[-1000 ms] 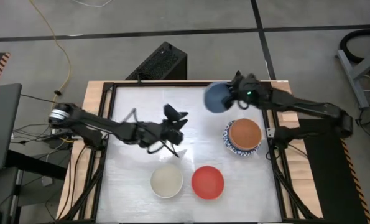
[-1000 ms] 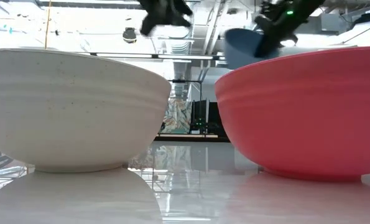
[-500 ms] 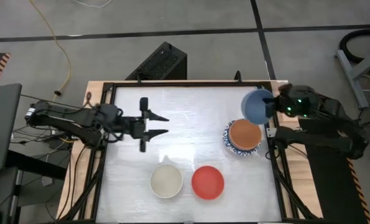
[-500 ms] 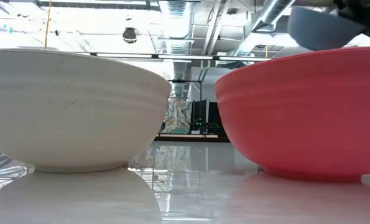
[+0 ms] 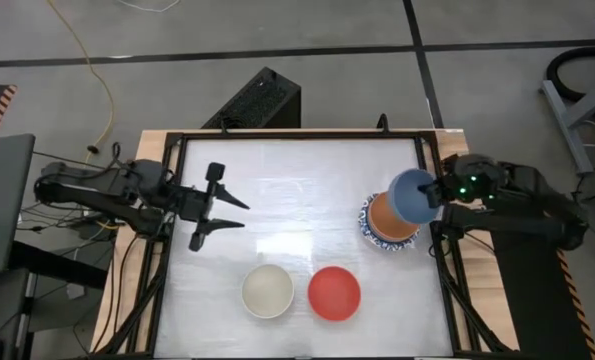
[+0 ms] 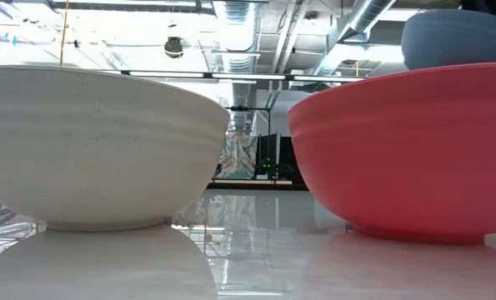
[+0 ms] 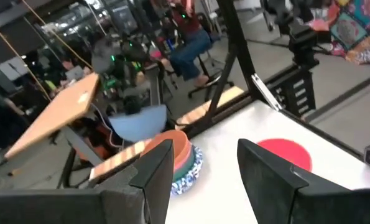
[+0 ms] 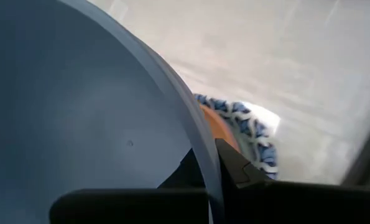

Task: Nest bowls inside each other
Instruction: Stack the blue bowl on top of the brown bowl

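While the right gripper (image 5: 435,190) pinches the tilted blue bowl's (image 5: 413,193) rim, the patterned bowl (image 5: 375,236) holds the orange bowl (image 5: 387,216); the left gripper (image 5: 232,212) is spread.

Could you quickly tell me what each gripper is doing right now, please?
Left gripper: open, holding nothing, over the table's left side.
Right gripper: shut on the blue bowl, held above the stack of bowls.

Blue bowl (image 5: 412,193) plain, over stack: orange bowl (image 5: 388,216) inside white bowl w/ blue-patterned rim (image 5: 367,229). Near-left of stack: red bowl (image 5: 334,293) plain; cream bowl (image 5: 268,291) speckled, further left. Table (image 5: 307,190) glossy white, black frame. Arms dark
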Controlling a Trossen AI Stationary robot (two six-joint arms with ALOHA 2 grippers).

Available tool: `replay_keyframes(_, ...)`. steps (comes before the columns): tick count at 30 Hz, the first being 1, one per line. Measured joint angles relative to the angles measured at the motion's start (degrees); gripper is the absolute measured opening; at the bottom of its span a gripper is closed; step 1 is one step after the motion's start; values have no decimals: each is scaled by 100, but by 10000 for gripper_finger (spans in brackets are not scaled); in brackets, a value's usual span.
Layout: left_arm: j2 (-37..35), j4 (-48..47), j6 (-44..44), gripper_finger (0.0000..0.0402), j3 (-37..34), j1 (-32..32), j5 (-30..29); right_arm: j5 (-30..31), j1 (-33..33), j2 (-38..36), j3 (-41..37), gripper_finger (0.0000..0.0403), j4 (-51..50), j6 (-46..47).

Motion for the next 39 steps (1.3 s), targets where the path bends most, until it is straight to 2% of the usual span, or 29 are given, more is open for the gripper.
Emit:
replay_keyframes(11,-536,-324,-399,168,0,-123,15,-122,326,244,-495,13,345,237)
replay_keyframes(21,-543,-1123,-508,168,0,-123,9,-120,511,818,-495,13,288,480)
replay_keyframes(30,-557,-1332,-669,168,0,-123,33,-113,505,1443,-493,14,-23,502)
replay_keyframes(39,-553,-1531,-743,168,-44,-123,35,-113,505,1692,-493,58,63,452)
